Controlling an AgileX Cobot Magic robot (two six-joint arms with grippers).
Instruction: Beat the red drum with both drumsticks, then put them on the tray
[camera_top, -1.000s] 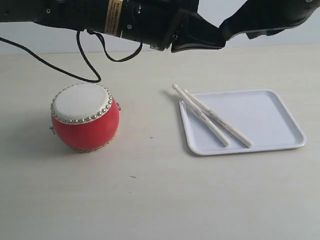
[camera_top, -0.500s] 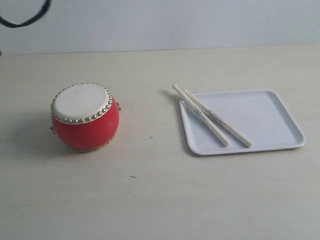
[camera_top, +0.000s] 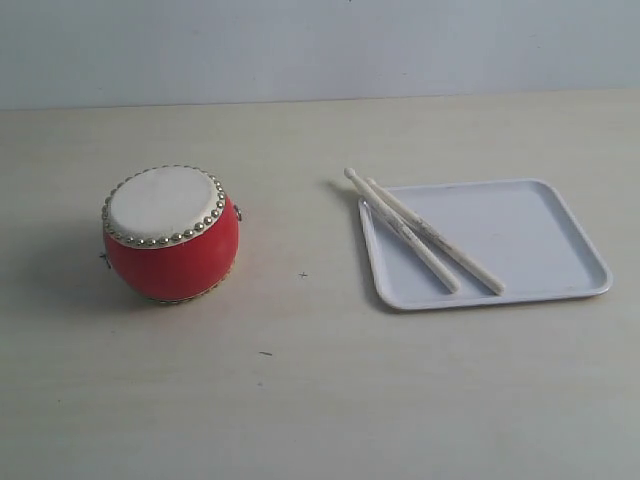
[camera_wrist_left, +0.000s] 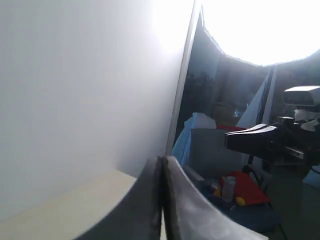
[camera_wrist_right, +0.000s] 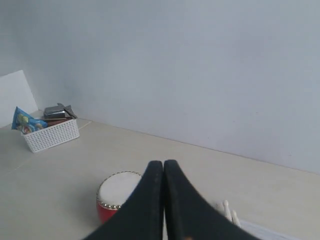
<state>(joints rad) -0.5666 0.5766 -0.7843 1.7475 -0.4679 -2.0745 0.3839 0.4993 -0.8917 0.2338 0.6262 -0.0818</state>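
Note:
The red drum (camera_top: 170, 235) stands on the table at the left, its off-white skin facing up. The two drumsticks (camera_top: 424, 236) lie side by side on the left part of the white tray (camera_top: 530, 240), their tips overhanging its far-left corner. Neither arm shows in the exterior view. My right gripper (camera_wrist_right: 163, 165) is shut and empty, high above the table, with the red drum (camera_wrist_right: 114, 196) and the drumsticks' tips (camera_wrist_right: 228, 211) below it. My left gripper (camera_wrist_left: 162, 161) is shut and empty, pointing away at a white wall.
A white basket (camera_wrist_right: 50, 132) with packets stands far off on the table in the right wrist view. Beyond a white wall panel (camera_wrist_left: 90, 90), the left wrist view shows a dark room with equipment (camera_wrist_left: 260, 140).
Both arms, which spanned the top of the exterior view one second ago, have lifted out of it. The drum, sticks and tray have not moved.

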